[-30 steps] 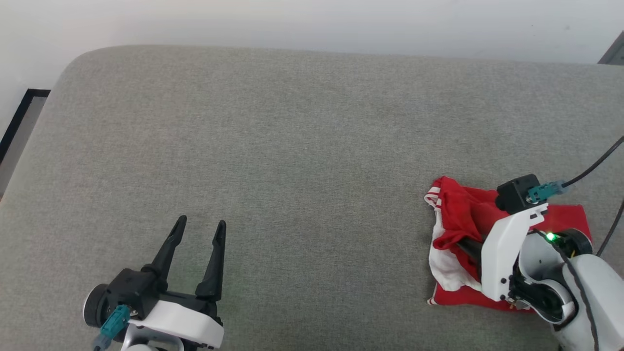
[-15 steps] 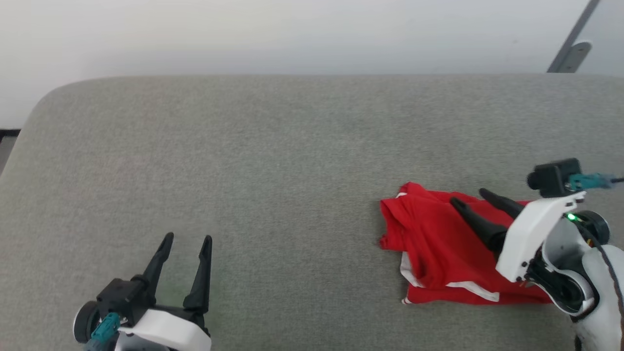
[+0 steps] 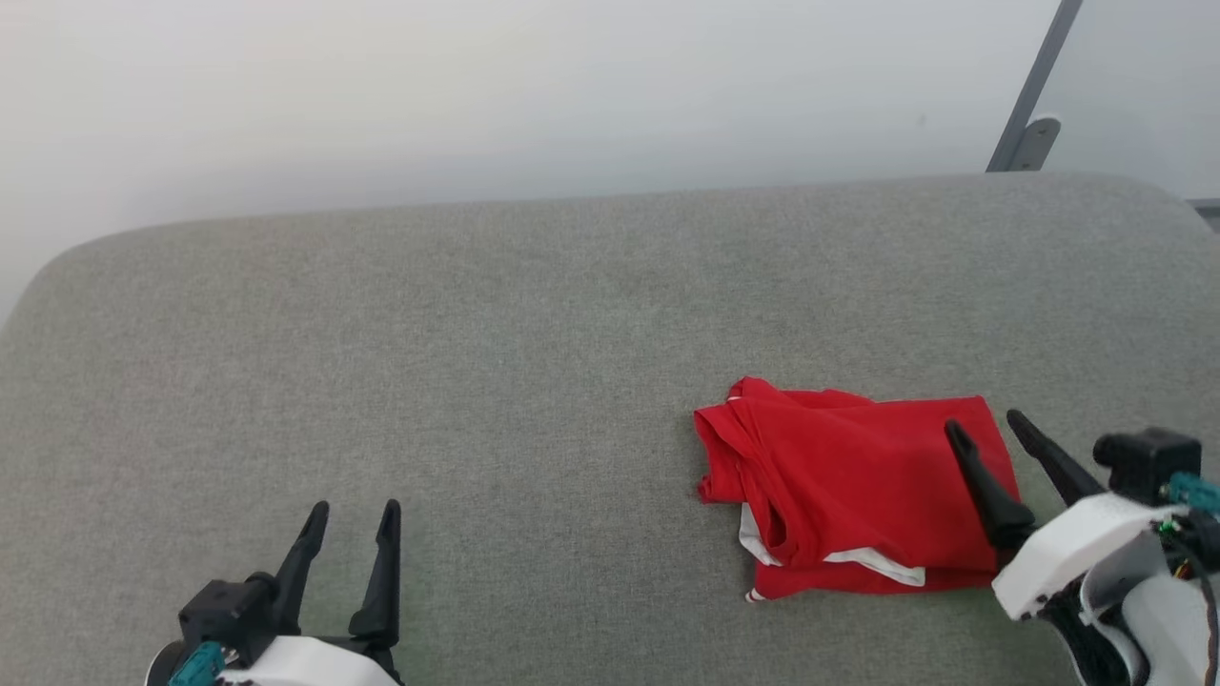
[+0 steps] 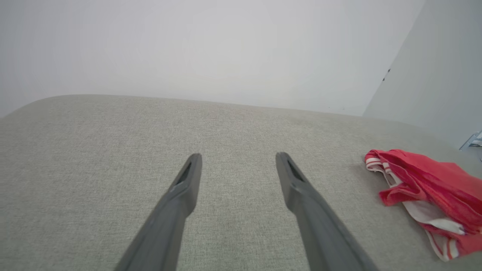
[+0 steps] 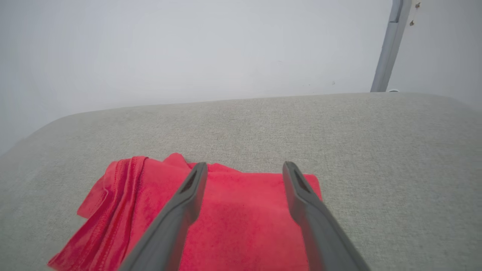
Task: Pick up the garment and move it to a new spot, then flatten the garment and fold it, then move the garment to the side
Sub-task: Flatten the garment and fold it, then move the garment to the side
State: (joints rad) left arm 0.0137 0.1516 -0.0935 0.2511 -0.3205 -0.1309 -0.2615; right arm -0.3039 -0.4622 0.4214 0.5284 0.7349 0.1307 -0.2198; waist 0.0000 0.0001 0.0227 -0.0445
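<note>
The garment point(image 3: 839, 486) is a small red shirt with white trim, lying folded in a bundle on the grey cushion, right of centre in the head view. My right gripper point(image 3: 984, 425) hangs open over the garment's right edge, nothing between its fingers. In the right wrist view the right gripper point(image 5: 243, 165) is spread above the red garment point(image 5: 233, 222). At the lower left of the head view my left gripper point(image 3: 353, 512) stands open and empty over bare cushion, far from the garment. The left wrist view shows the left gripper point(image 4: 237, 156) apart, with the garment point(image 4: 425, 188) at the right.
The grey upholstered surface point(image 3: 477, 362) has a rounded far edge against a pale wall. A grey metal post point(image 3: 1034, 90) with a bracket rises behind its far right corner. The cushion spreads wide and bare left of the garment.
My right gripper opened and let go of the garment, then drew back off it to the right. The garment now lies flatter. The head camera tilted up and turned right, shifting the whole picture.
</note>
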